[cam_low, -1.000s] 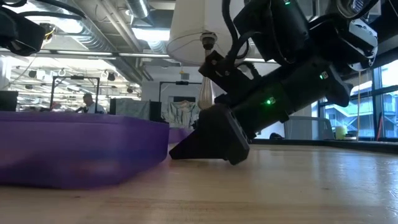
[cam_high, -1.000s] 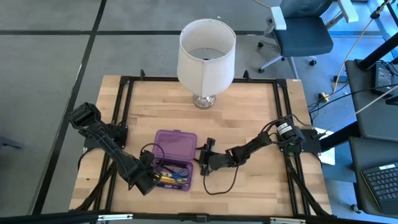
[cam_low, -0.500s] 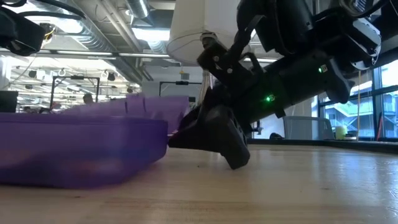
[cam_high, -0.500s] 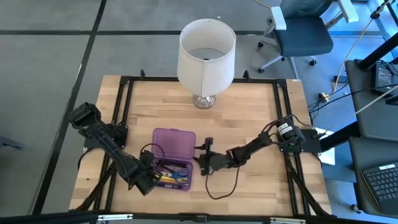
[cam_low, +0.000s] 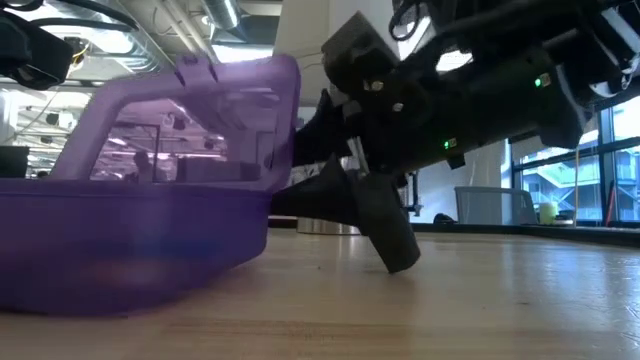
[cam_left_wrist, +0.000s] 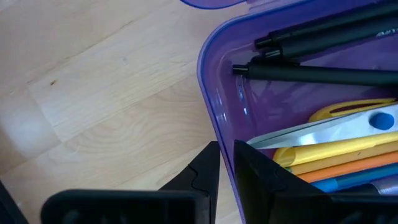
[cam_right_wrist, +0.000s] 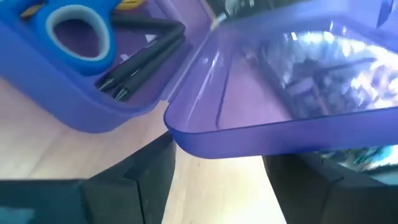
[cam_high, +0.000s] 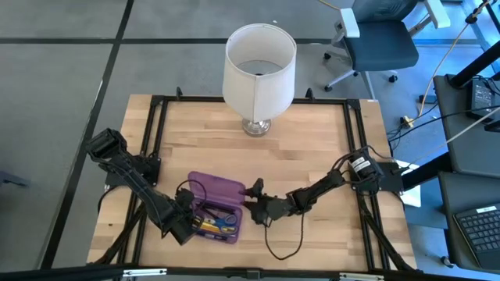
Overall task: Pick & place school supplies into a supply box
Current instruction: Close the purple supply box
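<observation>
Since a second ago, the hinged lid (cam_low: 190,120) of the flat translucent purple plastic supply box (cam_high: 215,209) has swung up from lying flat and open behind the tray to a half-raised tilt, and my right hand (cam_high: 255,204) has slid in against the box's right side. I see that hand's fingers (cam_right_wrist: 146,168) spread wide, the lid's free edge resting between them. My left hand (cam_left_wrist: 225,163) sits at the box's left side, its two fingers pressed nearly together on the tray's thin wall, one inside and one outside. The box lies on the wooden worktop (cam_high: 312,148) in front of the white-shaded lamp (cam_high: 259,69). Inside it lie black pens (cam_left_wrist: 323,73), yellow and orange pencils (cam_left_wrist: 336,152) and the small blue-handled scissors (cam_right_wrist: 71,28), all flat in the tray.
</observation>
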You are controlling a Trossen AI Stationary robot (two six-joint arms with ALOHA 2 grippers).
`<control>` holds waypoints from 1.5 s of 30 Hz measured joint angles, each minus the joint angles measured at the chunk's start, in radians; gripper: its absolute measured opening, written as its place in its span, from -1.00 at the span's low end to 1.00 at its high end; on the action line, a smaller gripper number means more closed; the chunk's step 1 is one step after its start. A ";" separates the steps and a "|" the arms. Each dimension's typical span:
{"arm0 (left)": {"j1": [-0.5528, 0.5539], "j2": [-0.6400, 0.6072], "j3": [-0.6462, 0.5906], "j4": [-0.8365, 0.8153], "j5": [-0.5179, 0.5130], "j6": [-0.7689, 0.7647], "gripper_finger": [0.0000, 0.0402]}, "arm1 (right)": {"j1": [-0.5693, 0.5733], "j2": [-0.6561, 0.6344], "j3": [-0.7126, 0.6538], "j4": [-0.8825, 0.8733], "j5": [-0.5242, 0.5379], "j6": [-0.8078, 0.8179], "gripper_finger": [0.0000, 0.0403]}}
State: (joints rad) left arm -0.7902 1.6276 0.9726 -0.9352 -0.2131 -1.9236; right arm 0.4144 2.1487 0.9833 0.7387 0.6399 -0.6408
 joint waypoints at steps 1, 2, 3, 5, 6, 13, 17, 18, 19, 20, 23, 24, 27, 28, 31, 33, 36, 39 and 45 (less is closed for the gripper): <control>0.000 0.000 0.000 0.000 0.000 0.000 -0.79 | 0.004 0.000 0.000 0.004 0.000 -0.037 0.18; 0.000 0.000 0.000 0.000 0.000 0.000 -0.79 | 0.010 0.000 0.000 0.011 -0.001 -0.071 0.18; 0.000 0.000 0.000 0.000 0.000 0.000 -0.79 | 0.013 0.000 0.000 0.016 -0.001 -0.103 0.18; 0.000 0.000 0.000 0.000 -0.001 0.000 -0.79 | 0.022 0.000 0.000 0.026 0.002 -0.166 0.18; 0.000 0.000 0.000 0.000 -0.001 0.002 -0.79 | 0.026 0.000 0.000 0.035 0.012 -0.192 0.18; -0.001 0.000 0.000 -0.003 -0.018 0.060 -0.80 | 0.058 0.005 -0.004 0.102 0.085 -0.344 0.18; 0.000 -0.002 0.000 -0.003 -0.021 0.053 -0.79 | 0.078 0.007 -0.005 0.131 0.095 -0.426 0.18; 0.000 -0.006 0.000 -0.004 -0.021 0.053 -0.79 | 0.081 0.007 -0.005 0.138 0.101 -0.431 0.18; 0.000 -0.010 0.000 -0.004 -0.021 0.052 -0.79 | 0.082 0.007 -0.005 0.143 0.110 -0.429 0.18; 0.000 -0.015 0.001 -0.004 -0.023 0.049 -0.79 | 0.084 0.008 -0.006 0.145 0.116 -0.423 0.18; 0.000 -0.036 0.001 -0.009 -0.043 0.043 -0.80 | 0.084 0.008 -0.006 0.151 0.126 -0.419 0.18; 0.000 -0.042 0.001 -0.009 -0.056 0.043 -0.81 | 0.084 0.008 -0.006 0.153 0.126 -0.418 0.18; 0.000 -0.059 0.001 -0.010 -0.089 0.042 -0.81 | 0.084 0.009 0.000 0.157 0.126 -0.416 0.18; 0.000 -0.066 0.001 -0.011 -0.098 0.042 -0.80 | 0.084 0.009 0.007 0.157 0.126 -0.416 0.18; 0.000 -0.088 0.001 -0.012 -0.120 0.044 -0.79 | 0.084 0.009 0.034 0.164 0.127 -0.432 0.18; 0.000 -0.108 0.001 -0.013 -0.137 0.045 -0.79 | 0.084 0.009 0.055 0.164 0.127 -0.459 0.18; -0.002 -0.138 0.001 -0.014 -0.163 0.062 -0.80 | 0.084 0.008 0.089 0.167 0.127 -0.473 0.18; -0.011 -0.177 0.001 -0.021 -0.175 0.064 -0.81 | 0.086 0.008 0.116 0.167 0.127 -0.491 0.18; -0.050 -0.292 0.001 -0.081 -0.173 0.035 -0.80 | 0.100 0.008 0.166 0.165 0.129 -0.534 0.18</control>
State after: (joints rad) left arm -0.8404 1.3356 0.9733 -1.0164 -0.3864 -1.8884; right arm 0.5142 2.1563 1.1497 0.9037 0.7685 -1.1748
